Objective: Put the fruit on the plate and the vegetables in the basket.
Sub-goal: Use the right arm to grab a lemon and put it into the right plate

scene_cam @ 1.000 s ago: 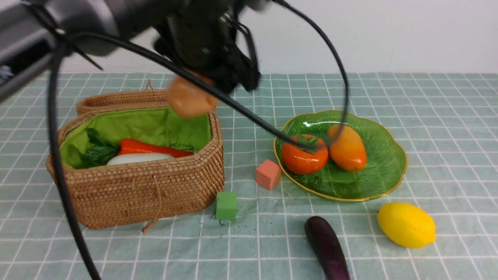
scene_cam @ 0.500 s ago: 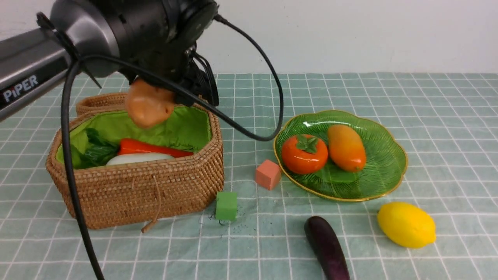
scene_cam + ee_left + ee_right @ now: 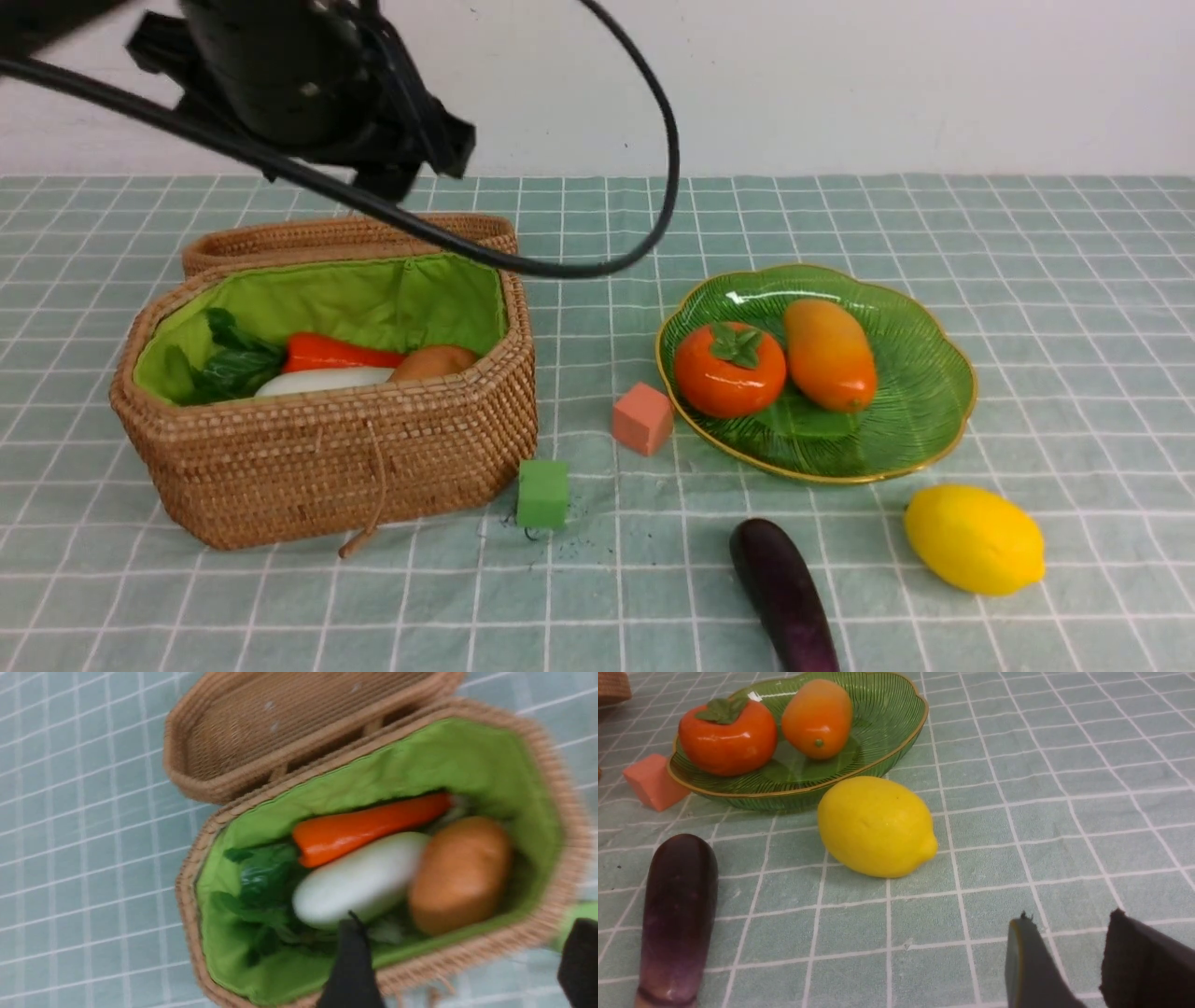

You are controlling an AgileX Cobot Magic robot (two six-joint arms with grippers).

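Observation:
The wicker basket (image 3: 327,448) (image 3: 560,812) holds a tan potato (image 3: 434,362) (image 3: 460,872), a red pepper (image 3: 336,355), a white vegetable (image 3: 322,380) and dark greens (image 3: 229,359). High above its back edge, my left gripper (image 3: 415,168) (image 3: 465,952) is open and empty. A persimmon (image 3: 730,369) and a mango (image 3: 829,355) lie on the green plate (image 3: 915,411) (image 3: 882,709). In front of the plate, a lemon (image 3: 974,539) (image 3: 875,826) and a purple eggplant (image 3: 784,597) (image 3: 679,914) rest on the cloth. Near the lemon, my right gripper (image 3: 1069,924) is open with nothing between its fingers.
A pink cube (image 3: 642,418) sits between basket and plate. A green cube (image 3: 542,494) lies by the basket's front corner. The basket's lid (image 3: 345,233) lies open behind it. A black cable (image 3: 653,187) loops down from the left arm over the table's middle.
The left gripper carried the potato leftward over the basket, let it go, and rose. The potato now lies inside the basket beside the pepper.

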